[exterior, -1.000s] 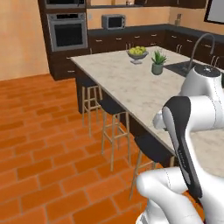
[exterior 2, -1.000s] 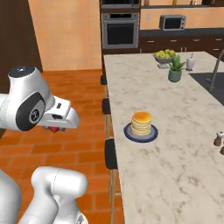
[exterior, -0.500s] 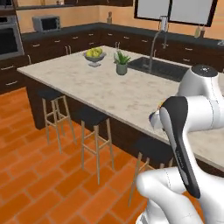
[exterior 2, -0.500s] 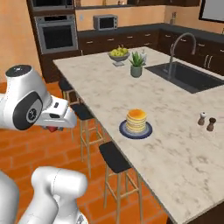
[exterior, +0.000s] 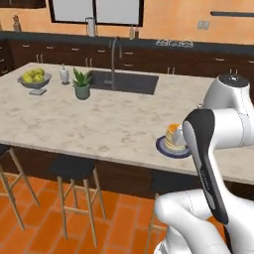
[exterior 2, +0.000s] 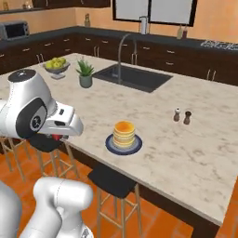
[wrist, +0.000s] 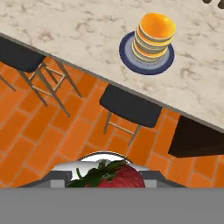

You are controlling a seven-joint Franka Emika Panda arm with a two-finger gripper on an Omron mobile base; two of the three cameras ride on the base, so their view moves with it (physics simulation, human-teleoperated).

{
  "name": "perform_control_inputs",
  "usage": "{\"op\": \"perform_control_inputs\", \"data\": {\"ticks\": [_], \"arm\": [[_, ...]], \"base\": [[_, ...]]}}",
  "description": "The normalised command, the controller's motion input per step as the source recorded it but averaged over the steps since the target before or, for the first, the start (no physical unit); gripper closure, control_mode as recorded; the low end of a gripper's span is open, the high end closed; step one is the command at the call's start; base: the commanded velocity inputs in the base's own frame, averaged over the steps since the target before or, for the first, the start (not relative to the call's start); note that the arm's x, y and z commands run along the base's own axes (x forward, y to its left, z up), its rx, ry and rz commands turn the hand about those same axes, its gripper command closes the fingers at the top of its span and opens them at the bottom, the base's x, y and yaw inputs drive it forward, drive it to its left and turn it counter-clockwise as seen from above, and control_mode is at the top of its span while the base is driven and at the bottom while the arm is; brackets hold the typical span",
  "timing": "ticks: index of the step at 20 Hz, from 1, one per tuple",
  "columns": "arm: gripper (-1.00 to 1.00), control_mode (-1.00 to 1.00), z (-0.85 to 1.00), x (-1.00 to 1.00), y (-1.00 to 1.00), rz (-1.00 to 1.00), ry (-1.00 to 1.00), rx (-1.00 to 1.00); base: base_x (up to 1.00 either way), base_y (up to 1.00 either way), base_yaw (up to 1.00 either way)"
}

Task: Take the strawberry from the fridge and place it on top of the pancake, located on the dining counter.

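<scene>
You are carrying the small red strawberry with green leaves [wrist: 114,176], pinched in the closed two-finger gripper [exterior 2: 56,136], at the bottom centre of the hand view. Your base has been swinging around the beige marbled dining counter [exterior 2: 195,153], so the tan-golden pancake stack [exterior 2: 124,133] on its dark blue round plate [exterior 2: 109,145] is now sitting centre frame, closer to reach. The grey bowl [exterior: 34,85] at upper left is holding yellow fruit.

Arm folded close to its base, hand pointed downward.
The gripper [exterior 2: 56,136] was clamped tight on the strawberry [wrist: 117,177].
</scene>
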Motion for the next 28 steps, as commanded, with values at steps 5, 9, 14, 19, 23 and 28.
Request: {"op": "perform_control_inputs", "data": {"ticks": [5, 9, 14, 19, 23, 28], "arm": [[1.0, 1.0, 0.0, 0.0, 0.0, 0.0, 0.0, 0.0], [1.0, 1.0, 0.0, 0.0, 0.0, 0.0, 0.0, 0.0], [1.0, 1.0, 0.0, 0.0, 0.0, 0.0, 0.0, 0.0], [1.0, -1.0, 0.0, 0.16, 0.0, -0.08, 0.0, 0.01], [1.0, -1.0, -0.1, 0.91, -0.18, -0.31, 0.09, 0.09], [1.0, -1.0, -0.33, 0.63, -0.28, -0.2, 0.2, 0.1]], "base": [[0.79, 0.79, -0.67], [0.71, 0.29, -0.63], [0.31, -0.11, -0.48], [0.53, 0.0, -0.36], [0.0, 0.0, 0.0], [0.0, 0.0, 0.0]]}}
